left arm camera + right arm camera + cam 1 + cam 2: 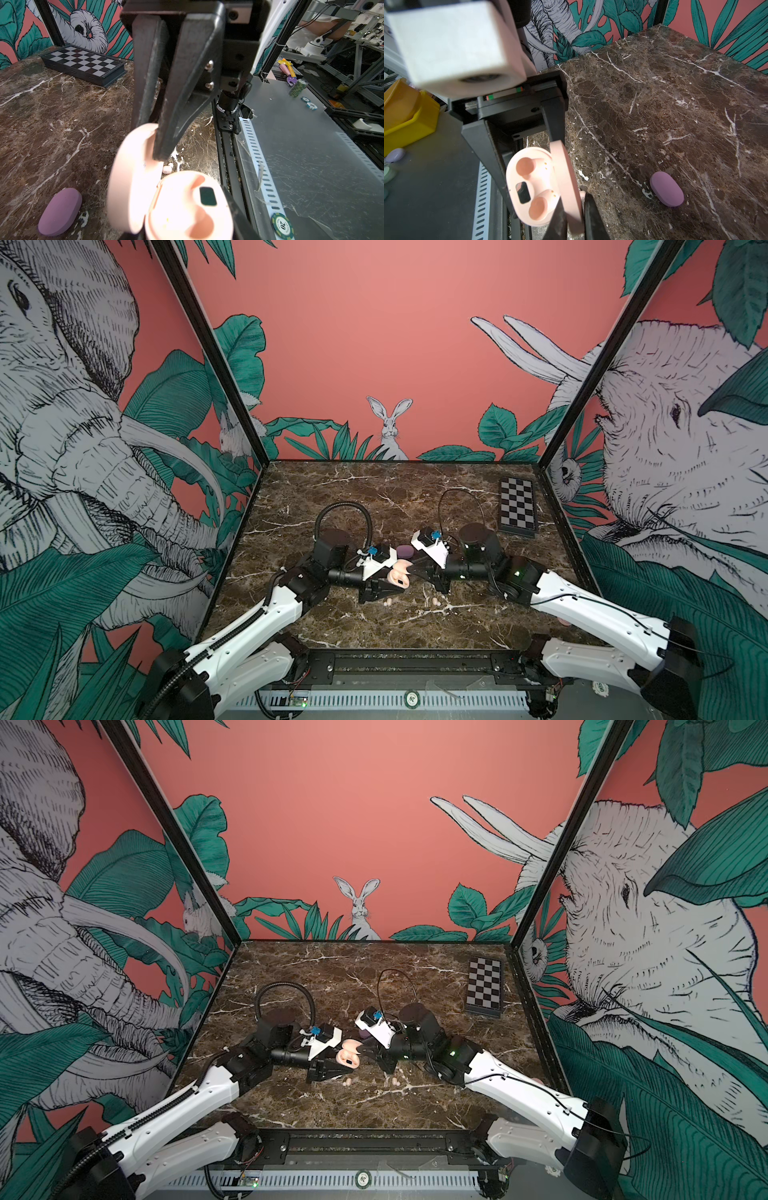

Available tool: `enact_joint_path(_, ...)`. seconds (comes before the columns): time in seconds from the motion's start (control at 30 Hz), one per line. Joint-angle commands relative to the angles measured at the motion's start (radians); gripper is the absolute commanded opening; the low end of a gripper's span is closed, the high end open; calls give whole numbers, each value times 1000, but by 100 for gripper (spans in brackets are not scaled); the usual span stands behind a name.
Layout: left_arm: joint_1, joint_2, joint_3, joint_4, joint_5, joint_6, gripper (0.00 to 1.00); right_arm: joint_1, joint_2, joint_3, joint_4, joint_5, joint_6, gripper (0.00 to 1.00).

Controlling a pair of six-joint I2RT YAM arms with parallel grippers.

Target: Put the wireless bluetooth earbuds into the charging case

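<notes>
In both top views the open peach charging case sits mid-frame between both grippers, peach earbuds on the marble below it; the left wrist view shows the left gripper clamping the case base, and the right wrist view the right gripper pinching its raised lid.

Both arms are wearing smooth white shells with black joints. A ribbed black hose is looping over the left one, and a thin black wire over the right. Little blue knobs are sitting on white camera boxes. The fingers are looking black, scuffed, with two silver screws.
</notes>
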Motion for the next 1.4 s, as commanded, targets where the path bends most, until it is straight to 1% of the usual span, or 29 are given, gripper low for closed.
enact_joint_path(0.0,-4,4,12,22,-5,-2,3,2,-12,30,26,-25,6,11)
enact_joint_path(0.07,-4,4,12,22,-4,-5,9,2,-12,30,25,-28,6,10)
enact_joint_path(0.13,-4,5,13,21,-9,-6,23,2,-14,30,27,-30,5,9)
enact_joint_path(0.2,-6,6,11,22,-17,-7,32,2,-15,29,27,-30,4,8)
enact_joint_path(0.23,-6,5,10,23,-21,-8,40,2,-15,28,27,-30,4,8)
enact_joint_path(0.27,-7,4,10,24,-27,-10,45,2,-17,27,26,-29,4,7)
enact_joint_path(0.33,-7,3,6,28,-32,-14,49,2,-18,26,29,-24,3,7)
enact_joint_path(0.5,-7,-4,3,30,-51,-20,64,2,-22,25,29,-6,1,6)
enact_joint_path(0.67,-9,-10,2,33,-56,-23,75,1,-26,19,32,25,-1,6)
enact_joint_path(0.7,-9,-17,1,30,-57,-23,79,2,-25,19,30,38,-1,5)
enact_joint_path(0.8,-9,-38,12,5,-70,-12,99,2,-22,24,19,75,-4,5)
enact_joint_path(1.03,-9,-136,72,-107,-102,37,99,1,-10,14,19,135,-14,6)
enact_joint_path(1.17,-9,-221,78,-90,-157,33,99,1,11,5,17,164,-21,6)
enact_joint_path(1.27,-9,-303,36,-10,-241,3,99,2,33,-4,17,190,-26,6)
enact_joint_path(1.33,-9,-363,-7,48,-320,-6,99,2,55,-9,16,200,-33,6)
enact_joint_path(1.37,-9,-396,-32,75,-393,-5,99,2,68,-10,13,209,-36,6)
